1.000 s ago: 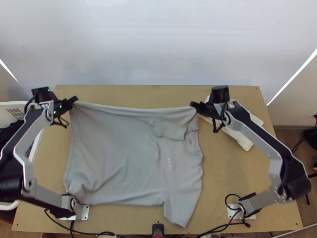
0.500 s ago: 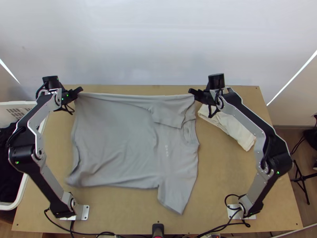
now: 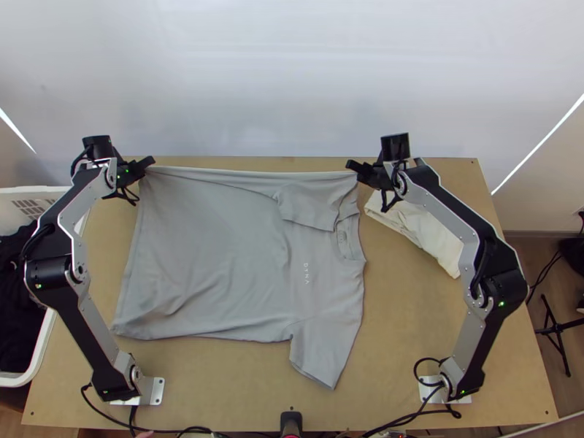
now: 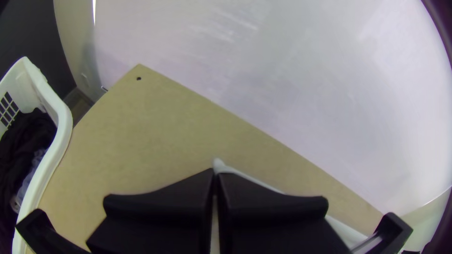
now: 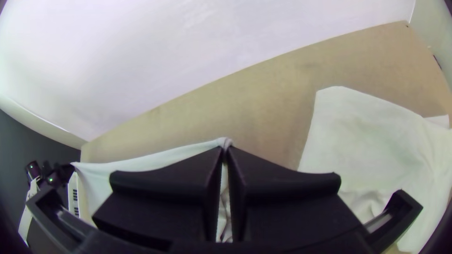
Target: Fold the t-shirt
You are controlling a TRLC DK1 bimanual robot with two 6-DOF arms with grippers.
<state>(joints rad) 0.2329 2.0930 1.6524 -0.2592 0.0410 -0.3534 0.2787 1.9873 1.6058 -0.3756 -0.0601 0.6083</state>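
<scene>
The grey t-shirt (image 3: pixel 219 255) lies mostly spread on the table, collar toward the right, its far edge pulled taut between both grippers; one sleeve hangs folded over near the collar, the other points to the near edge. At the shirt's far left corner, my left gripper (image 3: pixel 150 162) is shut on the hem; in the left wrist view the left gripper (image 4: pixel 215 174) pinches a bit of cloth at its tips. My right gripper (image 3: pixel 352 166) is shut on the far edge by the shoulder; in the right wrist view the right gripper (image 5: pixel 225 149) has cloth (image 5: pixel 155 160) between its fingers.
A folded cream cloth (image 3: pixel 423 230) lies on the right of the table, beside the right gripper. At the left edge stands a white basket (image 3: pixel 36 365) with dark clothes. A pale wall (image 3: pixel 292 87) rises behind the table's far edge.
Both grippers have moved toward the table's far edge with the shirt held between them. The shirt has slid away from the near edge, and its near left corner lies flatter.
</scene>
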